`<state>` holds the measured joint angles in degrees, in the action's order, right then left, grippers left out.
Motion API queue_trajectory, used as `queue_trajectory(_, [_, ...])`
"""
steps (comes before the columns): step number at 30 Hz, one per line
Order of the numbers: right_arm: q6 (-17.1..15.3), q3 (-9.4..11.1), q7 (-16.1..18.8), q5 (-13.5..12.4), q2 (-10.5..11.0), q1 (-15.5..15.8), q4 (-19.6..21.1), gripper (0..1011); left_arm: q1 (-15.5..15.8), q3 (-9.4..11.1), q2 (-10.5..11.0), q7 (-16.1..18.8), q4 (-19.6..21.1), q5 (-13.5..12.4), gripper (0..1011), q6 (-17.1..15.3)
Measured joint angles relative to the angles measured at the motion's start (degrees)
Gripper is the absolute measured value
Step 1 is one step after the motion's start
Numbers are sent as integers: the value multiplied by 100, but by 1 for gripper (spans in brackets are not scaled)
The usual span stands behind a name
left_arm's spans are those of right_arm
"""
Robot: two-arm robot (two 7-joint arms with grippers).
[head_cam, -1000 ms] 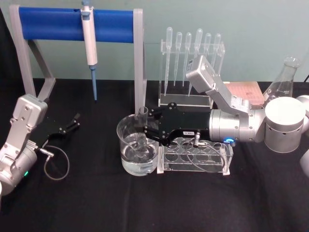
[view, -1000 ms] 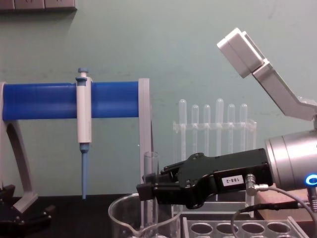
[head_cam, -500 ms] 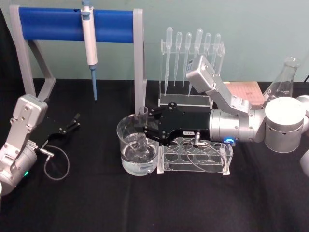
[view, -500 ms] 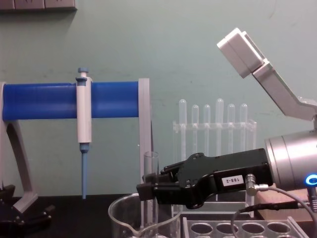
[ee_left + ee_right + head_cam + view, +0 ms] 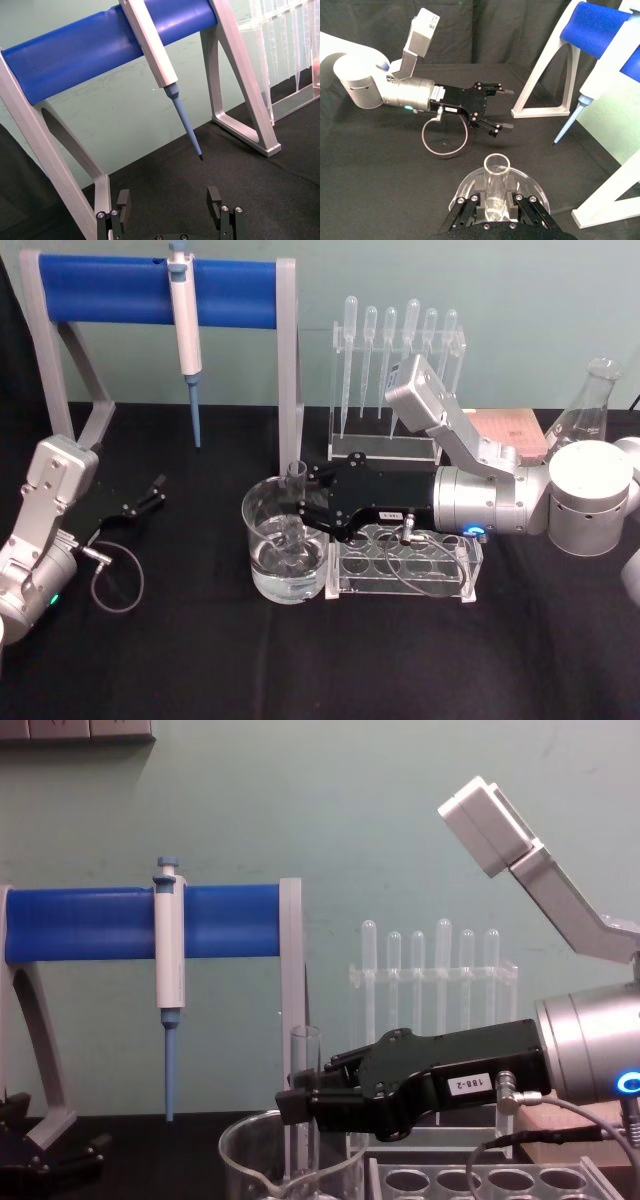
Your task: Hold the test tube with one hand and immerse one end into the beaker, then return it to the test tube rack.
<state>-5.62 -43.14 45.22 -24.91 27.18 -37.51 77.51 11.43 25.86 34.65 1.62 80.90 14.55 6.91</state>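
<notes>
Test tube (image 5: 295, 478) upright in beaker (image 5: 250, 508), gripped by R gripper (image 5: 301, 508).
R gripper reaches in from the right, over the test tube rack (image 5: 445, 570), fingers clamped on the tube just below its rim; tube's bottom end sits in the beaker's water (image 5: 275, 568). Beaker stands just left of the rack, w/ the blue pipettor stand (image 5: 120, 290) behind. L gripper (image 5: 150, 495) idle at table's (image 5: 200, 660) left, well apart, fingers spread open.
</notes>
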Motion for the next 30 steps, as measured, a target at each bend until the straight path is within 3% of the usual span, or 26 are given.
queue_trajectory(19, [0, 1, 0, 1, -2, 0, 0, 242, 0, 0, 0, 0, 0, 0, 1000, 0])
queue_trajectory(30, [-146, 199, -79, -128, 60, -47, 320, 242, 0, 0, 0, 0, 0, 0, 1000, 0])
